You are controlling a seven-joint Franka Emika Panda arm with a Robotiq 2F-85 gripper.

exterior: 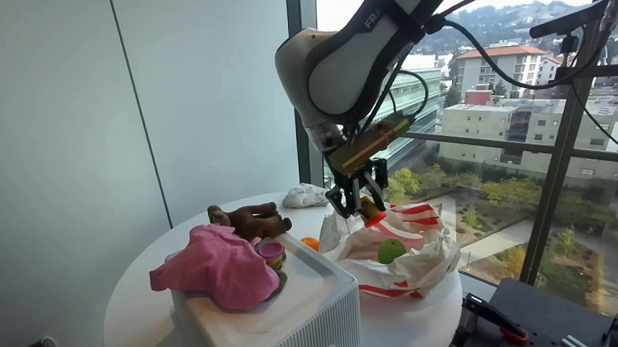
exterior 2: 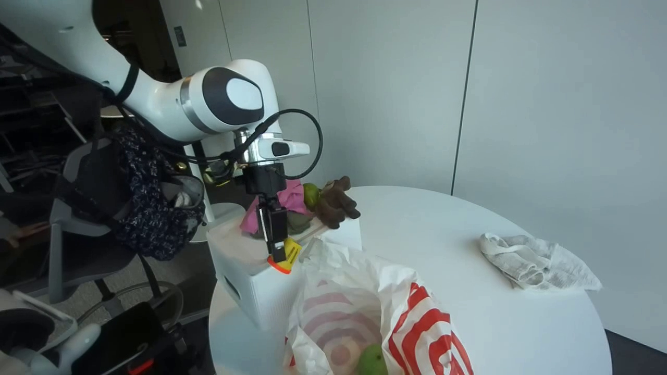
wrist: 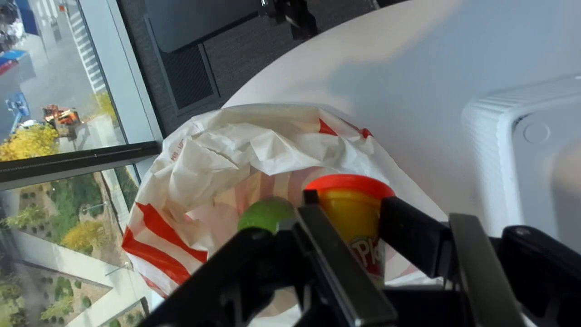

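A round surface (exterior: 135,306) spreads across the lower middle in an exterior view. Lower left I see a pink cloth (exterior: 216,269) slumped on a white box (exterior: 314,285). A brown toy (exterior: 251,221) lies up past it; purple-lid tub (exterior: 272,252) at the cloth's right edge. A crumpled white cloth (exterior: 305,196) near the surface's far edge, mid-frame. Got an orange (exterior: 310,243) below that, part hidden by the box. Right of center, my claw (exterior: 363,208) hangs, pinching the red-lid tub (exterior: 369,209): held up off the surface, tilted, lid lowest. Wrist view agrees, tub caught between both sides of the claw. A striped bag (exterior: 436,272) gapes below it in frame; can't tell if I'm straight over it. A green fruit (exterior: 391,250) sits inside the bag.
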